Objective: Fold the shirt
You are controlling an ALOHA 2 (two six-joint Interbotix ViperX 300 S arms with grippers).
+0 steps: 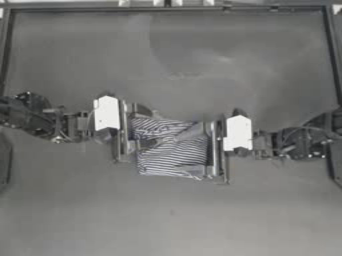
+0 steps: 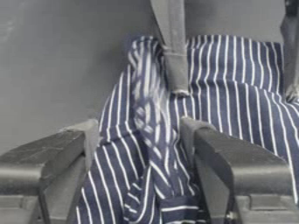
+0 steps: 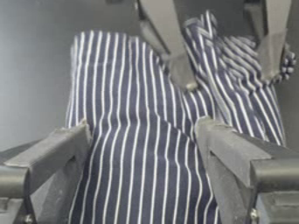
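Jaws spread wide on left gripper (image 1: 127,134) and right gripper (image 1: 218,150), flanking the navy-and-white striped soft shirt (image 1: 170,148), folded compact; final fold likely next, needing fresh edge grips.

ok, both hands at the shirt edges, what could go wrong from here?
1. The left hand stands open over a bunched ridge on the shirt; closing there may grab several layers.
2. The right hand is open astride flat cloth, so it may pinch only the top layer.
3. The shirt is a small bundle between them; uneven pulls could undo it.
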